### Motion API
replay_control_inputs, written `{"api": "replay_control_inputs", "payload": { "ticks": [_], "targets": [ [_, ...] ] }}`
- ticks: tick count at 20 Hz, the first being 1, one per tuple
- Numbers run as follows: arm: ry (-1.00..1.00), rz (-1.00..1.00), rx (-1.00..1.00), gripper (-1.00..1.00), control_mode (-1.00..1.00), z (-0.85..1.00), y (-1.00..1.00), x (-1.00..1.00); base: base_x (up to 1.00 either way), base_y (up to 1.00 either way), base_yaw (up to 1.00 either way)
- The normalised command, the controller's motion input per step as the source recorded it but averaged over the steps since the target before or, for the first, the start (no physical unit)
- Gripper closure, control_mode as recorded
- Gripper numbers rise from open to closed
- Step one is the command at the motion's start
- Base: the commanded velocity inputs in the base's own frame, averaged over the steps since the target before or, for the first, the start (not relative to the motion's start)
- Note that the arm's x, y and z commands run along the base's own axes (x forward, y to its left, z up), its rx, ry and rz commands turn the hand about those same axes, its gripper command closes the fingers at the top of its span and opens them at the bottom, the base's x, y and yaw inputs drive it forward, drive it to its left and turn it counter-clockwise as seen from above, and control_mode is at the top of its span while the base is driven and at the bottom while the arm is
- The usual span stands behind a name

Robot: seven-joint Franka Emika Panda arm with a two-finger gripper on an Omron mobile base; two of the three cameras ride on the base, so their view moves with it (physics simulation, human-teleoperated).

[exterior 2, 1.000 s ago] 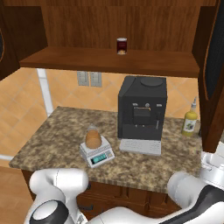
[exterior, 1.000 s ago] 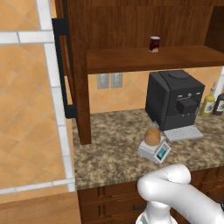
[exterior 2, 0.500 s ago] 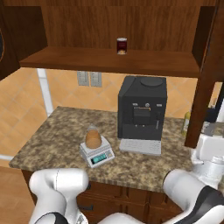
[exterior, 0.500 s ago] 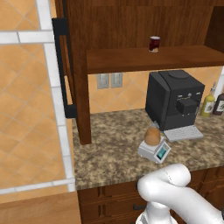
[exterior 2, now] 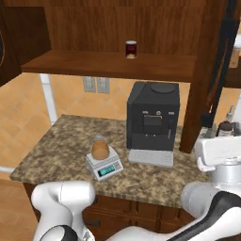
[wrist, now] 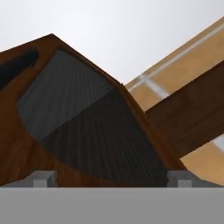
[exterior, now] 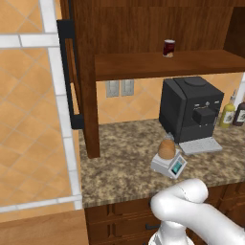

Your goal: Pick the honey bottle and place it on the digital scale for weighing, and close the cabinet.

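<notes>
Fingers (wrist: 43, 178) are spread wide with nothing held, the gripper (wrist: 111, 179) pressed up close to the dark panel of a cabinet door (wrist: 96, 127). Left of the coffee machine (exterior: 190, 109), the honey bottle (exterior: 166, 149) is seen standing upright on the scale (exterior: 169, 164), long axis vertical, cap pointing up, so the weighing step is judged done. Closing the cabinet (exterior: 143, 28) is the step in hand; the right-hand door (exterior 2: 209, 70), past the coffee machine, is seen swung out, and a steady push inward is called for.
</notes>
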Motion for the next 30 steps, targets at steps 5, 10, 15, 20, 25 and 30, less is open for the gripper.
{"api": "replay_control_inputs", "payload": {
  "ticks": [5,10,15,20,25,30],
  "targets": [
    [0.53,0.00,-0.37,-1.00,-1.00,0.61,0.77,0.22,0.00,0.00,0.00],
    [0.37,0.00,-0.34,-1.00,-1.00,0.63,0.98,0.67,0.00,0.00,0.00],
    [0.04,-0.01,-0.24,-1.00,-1.00,0.19,1.00,0.80,0.00,0.00,0.00],
    [0.00,-0.01,-0.06,-1.00,-1.00,-0.07,1.00,0.91,0.00,0.00,0.00],
    [0.03,-0.03,-0.01,-1.00,-1.00,0.00,1.00,0.76,0.00,0.00,0.00],
    [0.08,0.00,0.00,-1.00,-1.00,0.00,0.77,0.89,0.00,0.00,0.00]
  ]
}}
